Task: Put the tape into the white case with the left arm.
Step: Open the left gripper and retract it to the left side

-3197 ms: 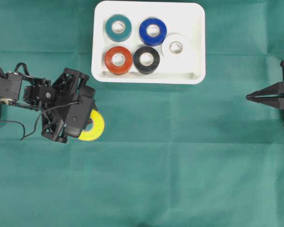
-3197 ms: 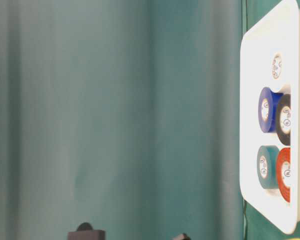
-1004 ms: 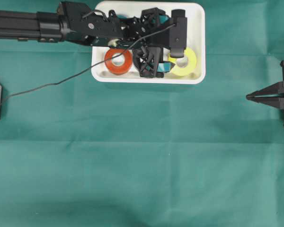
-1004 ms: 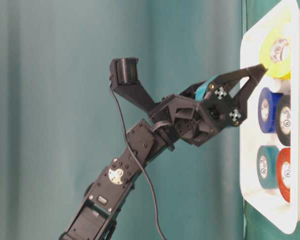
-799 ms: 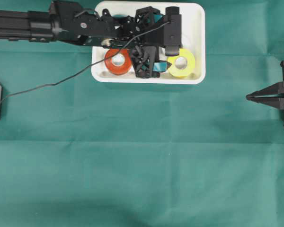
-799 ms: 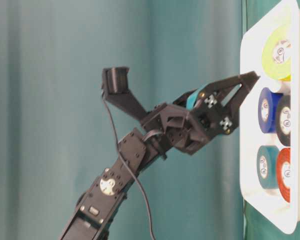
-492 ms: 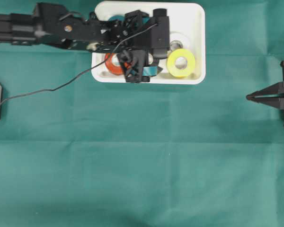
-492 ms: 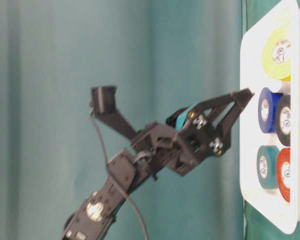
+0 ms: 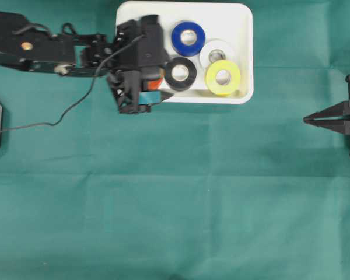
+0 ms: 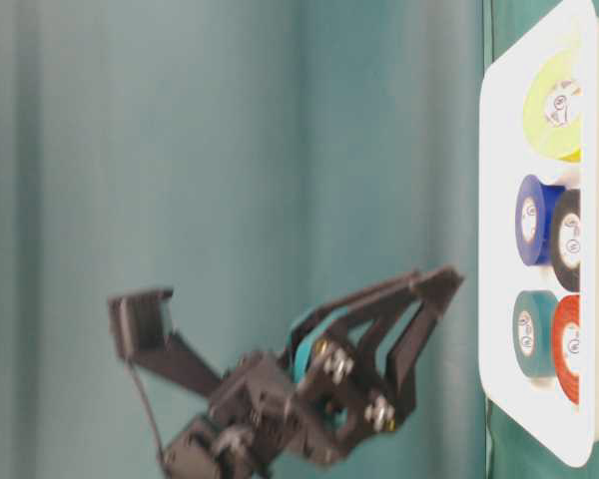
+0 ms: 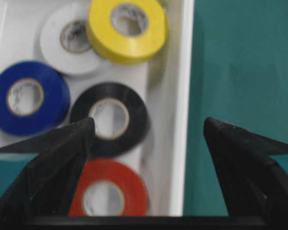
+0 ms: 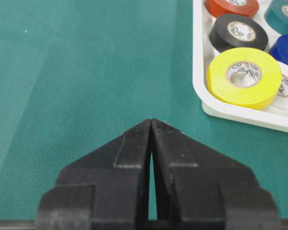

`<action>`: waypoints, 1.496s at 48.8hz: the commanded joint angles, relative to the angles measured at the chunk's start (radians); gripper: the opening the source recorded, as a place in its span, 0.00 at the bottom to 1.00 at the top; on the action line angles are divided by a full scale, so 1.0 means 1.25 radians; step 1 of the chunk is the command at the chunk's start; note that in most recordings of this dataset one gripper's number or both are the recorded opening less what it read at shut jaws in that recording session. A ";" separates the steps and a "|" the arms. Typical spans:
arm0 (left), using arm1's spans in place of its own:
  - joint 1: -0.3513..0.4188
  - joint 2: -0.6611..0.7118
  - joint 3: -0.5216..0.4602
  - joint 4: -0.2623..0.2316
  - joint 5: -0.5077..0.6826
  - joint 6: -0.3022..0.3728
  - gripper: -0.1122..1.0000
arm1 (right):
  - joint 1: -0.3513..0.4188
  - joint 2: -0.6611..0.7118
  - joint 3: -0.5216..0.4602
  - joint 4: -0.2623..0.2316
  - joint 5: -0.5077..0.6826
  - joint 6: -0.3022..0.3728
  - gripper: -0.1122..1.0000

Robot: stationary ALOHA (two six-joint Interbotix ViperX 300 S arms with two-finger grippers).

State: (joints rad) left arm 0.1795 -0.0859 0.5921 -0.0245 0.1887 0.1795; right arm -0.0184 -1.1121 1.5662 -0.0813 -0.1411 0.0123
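Tape [image 9: 223,77] lay flat in case [image 9: 242,52], leaning on white roll; left gripper [image 9: 141,98] wide, empty, over case's opposite end; right gripper [image 12: 151,125] pinched shut.

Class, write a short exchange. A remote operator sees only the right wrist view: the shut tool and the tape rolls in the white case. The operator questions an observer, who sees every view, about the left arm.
Operator: I cannot see the left tool. Does it hold a roll?
Observer: No. The left tool is open, with nothing between its fingers.
Operator: Where is it?
Observer: In the overhead view it is over the left end of the white case, hiding the teal roll and most of the red roll.
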 commanded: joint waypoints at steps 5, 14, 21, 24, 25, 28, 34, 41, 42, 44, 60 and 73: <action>-0.004 -0.096 0.058 -0.002 -0.020 -0.029 0.98 | 0.000 0.004 -0.010 -0.001 -0.007 0.000 0.02; -0.007 -0.174 0.128 -0.002 -0.037 -0.033 0.98 | -0.001 0.004 -0.009 -0.001 -0.007 0.000 0.02; -0.009 -0.226 0.174 -0.002 -0.059 -0.033 0.98 | 0.000 0.004 -0.010 0.000 -0.006 0.000 0.02; -0.007 -0.249 0.198 -0.002 -0.074 -0.033 0.98 | -0.001 0.004 -0.010 -0.001 -0.006 0.000 0.02; -0.009 -0.256 0.206 -0.002 -0.079 -0.033 0.98 | -0.001 0.005 -0.010 -0.001 -0.007 0.000 0.02; -0.007 -0.280 0.232 -0.002 -0.096 -0.034 0.98 | -0.001 0.004 -0.010 -0.001 -0.006 0.000 0.02; -0.010 -0.323 0.281 -0.004 -0.128 -0.047 0.98 | 0.000 0.004 -0.010 -0.001 -0.006 0.000 0.02; -0.017 -0.373 0.326 -0.004 -0.137 -0.069 0.98 | 0.000 0.004 -0.010 -0.001 -0.007 0.000 0.02; -0.018 -0.379 0.333 -0.004 -0.137 -0.070 0.98 | -0.001 0.004 -0.010 -0.001 -0.006 0.000 0.02; -0.020 -0.391 0.342 -0.004 -0.139 -0.070 0.98 | 0.000 0.004 -0.010 0.000 -0.007 0.000 0.02; -0.029 -0.514 0.427 -0.004 -0.139 -0.069 0.98 | -0.001 0.004 -0.010 -0.001 -0.007 0.000 0.02; -0.029 -0.578 0.479 -0.004 -0.180 -0.070 0.98 | -0.006 0.004 -0.010 -0.001 -0.007 0.000 0.02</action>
State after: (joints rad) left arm 0.1442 -0.8023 1.1904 -0.0261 -0.0169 0.0920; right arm -0.0199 -1.1137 1.5662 -0.0813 -0.1411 0.0123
